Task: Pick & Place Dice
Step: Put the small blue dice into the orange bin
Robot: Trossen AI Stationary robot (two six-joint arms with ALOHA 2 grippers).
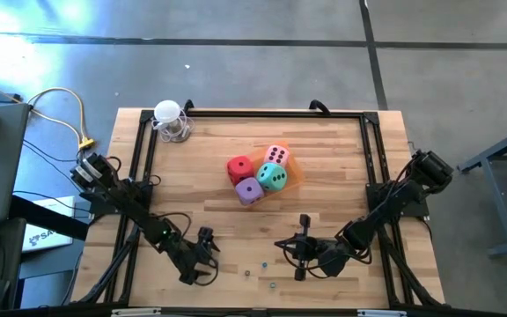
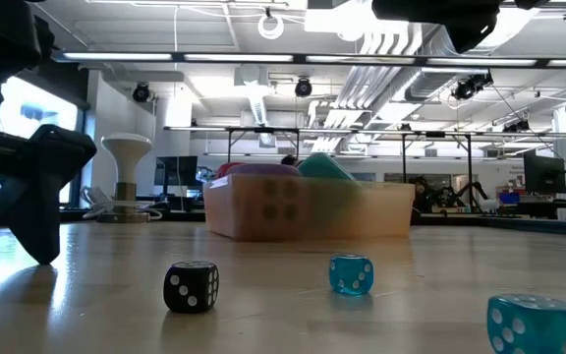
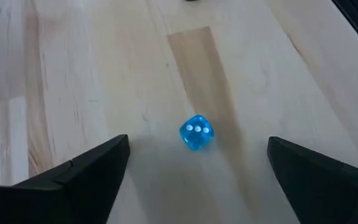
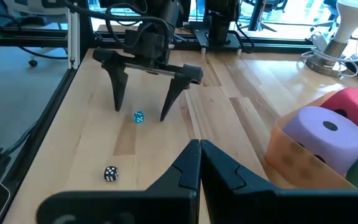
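While the big dice sit in their tray, the left tool brackets a tiny blue die near the surface's front edge.

Spread wide and gripping nothing, the left tool [image 4: 143,115] stands over the small blue die [image 3: 196,132], which lies on the bare wood directly between its two fingers [image 3: 79,177], so a straight descent and squeeze looks like all that is needed. The right tool [image 1: 303,248], pressed fully shut and empty, waits near the front edge to the right, farther from that die. A black die [image 4: 110,174] lies just beside. The red die [image 1: 240,169], pink die [image 1: 276,156], purple die [image 1: 250,191] and teal die [image 1: 273,177] cluster in the translucent orange tray [image 4: 291,163] mid-surface, well apart from both tools.
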